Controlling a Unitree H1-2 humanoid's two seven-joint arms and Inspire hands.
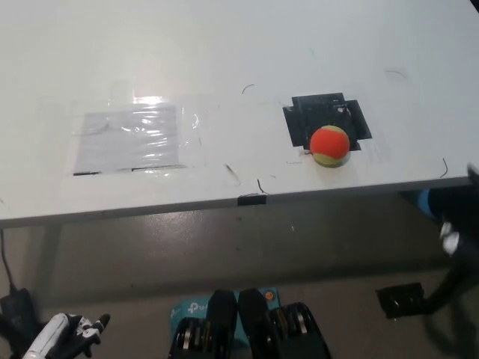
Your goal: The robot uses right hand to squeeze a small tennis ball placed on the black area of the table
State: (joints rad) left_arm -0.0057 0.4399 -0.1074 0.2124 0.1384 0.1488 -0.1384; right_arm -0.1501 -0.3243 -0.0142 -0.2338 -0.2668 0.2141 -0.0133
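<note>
Nearest, low left: white left hand (pixel 63 335), below worktop level, resting; fingers loosely apart, holding nothing. Middle of right edge: black right hand (pixel 458 254), blurred, below the worktop (pixel 224 60) edge; fingers' state cannot be told. Ball (pixel 330 145), orange and yellow-green, on near rim of black patch (pixel 323 120), right of centre, near the front edge. Untouched; judged not begun: reach, close and squeeze all left. Also present: clear plastic sheet (pixel 135 138) well left of ball. Nothing between right hand and ball but the worktop edge.
</note>
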